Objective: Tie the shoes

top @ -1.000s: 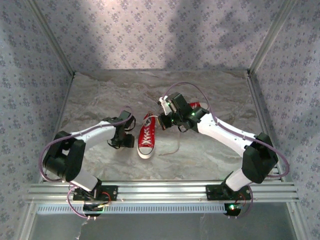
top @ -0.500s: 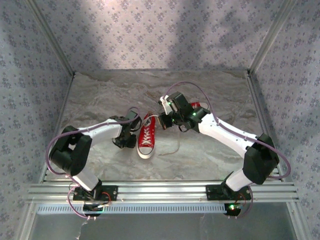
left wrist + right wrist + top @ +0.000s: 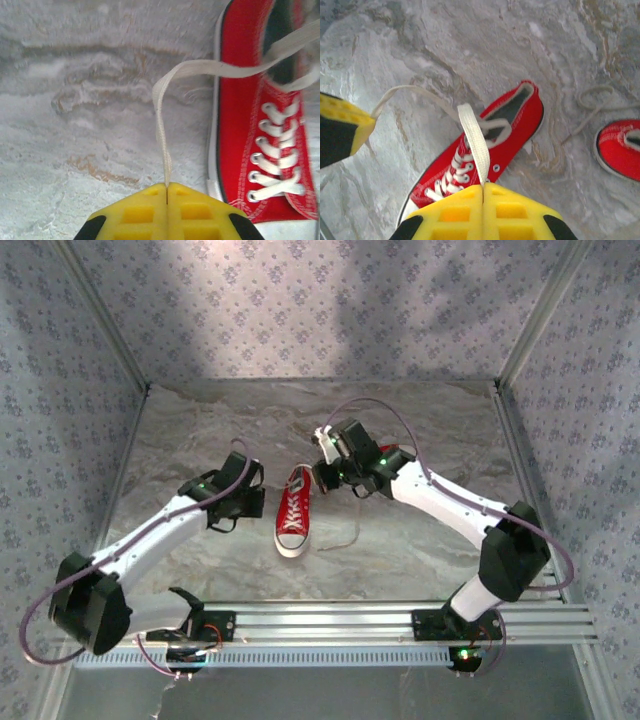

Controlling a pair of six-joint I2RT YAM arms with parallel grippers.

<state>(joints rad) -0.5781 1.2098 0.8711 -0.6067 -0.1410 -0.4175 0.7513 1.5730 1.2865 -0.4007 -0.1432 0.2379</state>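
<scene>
One red shoe (image 3: pixel 293 512) lies mid-table, white toe cap toward the arms. Its canvas side (image 3: pixel 240 125) fills the right of the left wrist view. My left gripper (image 3: pixel 256 504) (image 3: pixel 166 186) sits just left of the shoe, shut on one white lace end (image 3: pixel 162 125) that loops back to the shoe's collar. Above the heel, my right gripper (image 3: pixel 323 476) (image 3: pixel 483 186) is shut on the other lace end (image 3: pixel 475 140), held up over the shoe (image 3: pixel 490 150). The second shoe (image 3: pixel 620 147) lies to the right, mostly behind the right arm (image 3: pixel 392 451).
A loose white lace (image 3: pixel 350 530) trails across the marbled tabletop (image 3: pixel 200 430) right of the shoe, and a lace loop (image 3: pixel 595 100) lies by the second shoe. Patterned walls enclose the table on three sides. A metal rail (image 3: pixel 320 620) runs along the near edge.
The left gripper has closed on the lace end beside the shoe, and the left arm's elbow has swung down and left. The right gripper kept its grip and shifted slightly up and left.
</scene>
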